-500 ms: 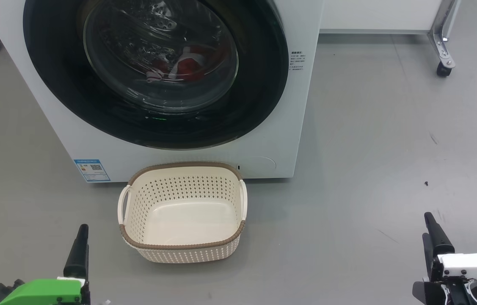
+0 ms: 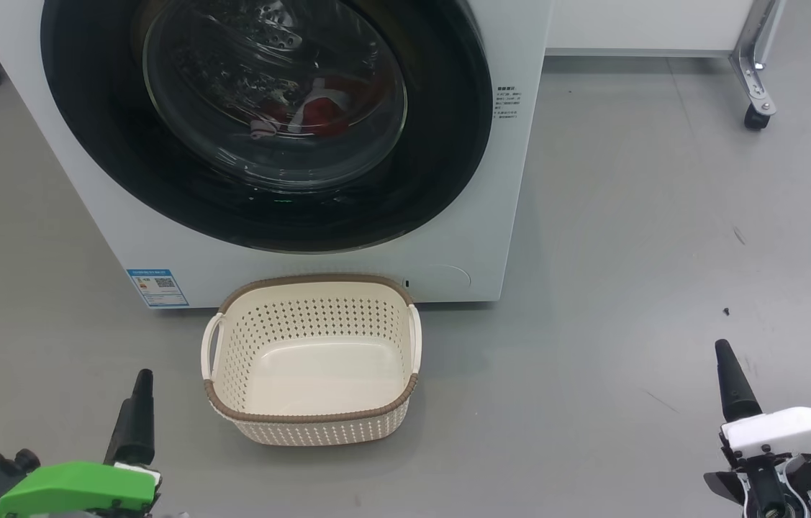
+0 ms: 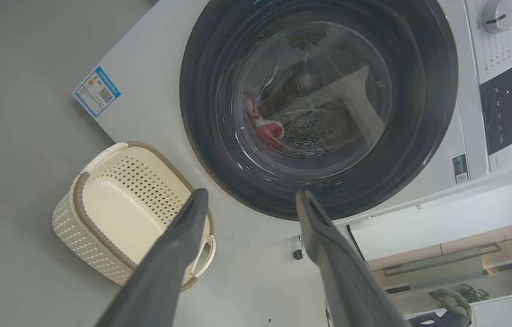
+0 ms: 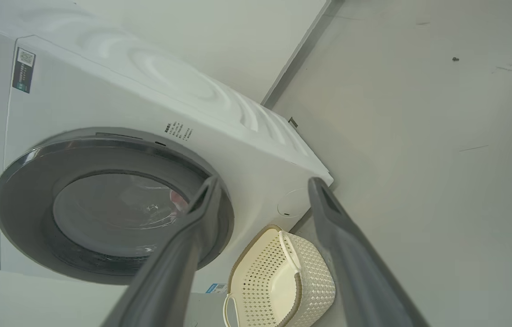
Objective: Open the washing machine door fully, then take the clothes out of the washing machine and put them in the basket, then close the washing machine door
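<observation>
Grey floor (image 2: 628, 216) carries the whole scene. The washing machine door (image 2: 448, 144) sits shut against the washing machine (image 2: 463, 244), its black rim flush with the white front. Behind its glass the clothes (image 2: 322, 111), red with white, lie in the drum. The basket (image 2: 311, 421) stands empty on the floor just in front of the machine, below the door and close to its base. The left tool (image 3: 252, 195) and the right tool (image 4: 265, 180) hang low and well back from the machine, one on each side of the basket, both with fingers spread wide and holding nothing. Judged stage: the opening of the door is not yet begun. Likely hazards: the glossy, curved rim offers little purchase, so a finger may slip off before the latch gives; where the handle lies cannot be told from these views. A door swung only partway would narrow the reach into the drum. An arm lowered toward the door may knock the light basket aside, so that the garment later drops onto the floor.
</observation>
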You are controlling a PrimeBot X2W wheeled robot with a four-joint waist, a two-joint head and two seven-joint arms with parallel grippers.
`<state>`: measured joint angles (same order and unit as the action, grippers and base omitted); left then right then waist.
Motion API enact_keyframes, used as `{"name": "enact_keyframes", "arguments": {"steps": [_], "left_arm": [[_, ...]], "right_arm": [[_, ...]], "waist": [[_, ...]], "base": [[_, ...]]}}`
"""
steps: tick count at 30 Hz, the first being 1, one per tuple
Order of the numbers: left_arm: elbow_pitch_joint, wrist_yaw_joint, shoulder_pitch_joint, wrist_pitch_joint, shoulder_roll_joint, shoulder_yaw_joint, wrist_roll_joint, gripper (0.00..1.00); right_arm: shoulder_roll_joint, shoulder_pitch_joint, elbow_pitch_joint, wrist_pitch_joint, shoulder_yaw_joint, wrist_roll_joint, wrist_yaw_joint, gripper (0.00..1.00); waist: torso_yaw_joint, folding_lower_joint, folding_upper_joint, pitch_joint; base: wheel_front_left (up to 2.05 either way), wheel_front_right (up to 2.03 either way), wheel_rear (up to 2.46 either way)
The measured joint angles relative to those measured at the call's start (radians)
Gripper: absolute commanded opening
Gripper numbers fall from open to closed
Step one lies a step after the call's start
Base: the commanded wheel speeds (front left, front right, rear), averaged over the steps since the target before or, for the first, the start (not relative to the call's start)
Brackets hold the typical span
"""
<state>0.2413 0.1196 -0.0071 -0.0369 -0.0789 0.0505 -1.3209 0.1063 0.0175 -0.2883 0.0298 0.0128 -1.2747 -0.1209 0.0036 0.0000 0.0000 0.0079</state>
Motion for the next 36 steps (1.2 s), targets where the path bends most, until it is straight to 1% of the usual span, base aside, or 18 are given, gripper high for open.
{"name": "enact_keyframes", "arguments": {"steps": [3, 13, 16, 18, 19, 23, 25, 36], "left_arm": [[-0.002, 0.000, -0.003, -0.010, -0.004, 0.013, 0.055, 1.00], [-0.031, -0.020, -0.013, -0.041, -0.025, 0.039, 0.254, 1.00], [-0.036, -0.033, -0.013, -0.054, -0.025, 0.049, 0.314, 1.00], [-0.042, -0.040, -0.013, -0.061, -0.026, 0.056, 0.354, 1.00], [-0.045, -0.041, -0.013, -0.063, -0.026, 0.061, 0.372, 1.00], [-0.049, -0.049, -0.013, -0.075, -0.028, 0.089, 0.445, 1.00], [-0.049, -0.053, -0.013, -0.083, -0.029, 0.101, 0.485, 1.00], [-0.043, -0.074, -0.008, -0.123, -0.027, 0.151, 0.637, 1.00]], "right_arm": [[0.016, 0.003, 0.000, 0.011, 0.022, 0.067, 0.001, 1.00], [0.049, 0.017, -0.007, 0.047, 0.093, 0.266, 0.042, 1.00], [0.051, 0.017, -0.009, 0.058, 0.109, 0.314, 0.053, 1.00], [0.051, 0.018, -0.009, 0.064, 0.120, 0.348, 0.055, 1.00], [0.051, 0.019, -0.008, 0.067, 0.125, 0.363, 0.062, 1.00], [0.051, 0.022, -0.007, 0.082, 0.145, 0.422, 0.072, 1.00], [0.051, 0.023, -0.007, 0.089, 0.154, 0.446, 0.072, 1.00], [0.051, 0.023, -0.001, 0.127, 0.196, 0.602, 0.097, 1.00]], "waist": [[0.001, 0.0000, 0.0000, 0.000], [0.005, 0.0000, 0.0000, 0.000], [0.005, 0.0000, 0.0000, -0.001], [0.006, 0.0000, 0.0000, -0.001], [0.006, 0.0000, 0.0000, -0.001], [0.007, 0.0000, 0.0000, -0.001], [0.008, 0.0000, 0.0000, -0.002], [0.010, 0.0000, 0.0000, -0.005]], "base": [[0.00, 0.00, 0.00], [0.00, 0.00, 0.00], [0.00, 0.00, 0.00], [0.00, 0.00, 0.00], [0.00, 0.00, 0.00], [0.00, 0.00, 0.00], [0.00, 0.00, 0.00], [0.00, 0.00, 0.00]]}}
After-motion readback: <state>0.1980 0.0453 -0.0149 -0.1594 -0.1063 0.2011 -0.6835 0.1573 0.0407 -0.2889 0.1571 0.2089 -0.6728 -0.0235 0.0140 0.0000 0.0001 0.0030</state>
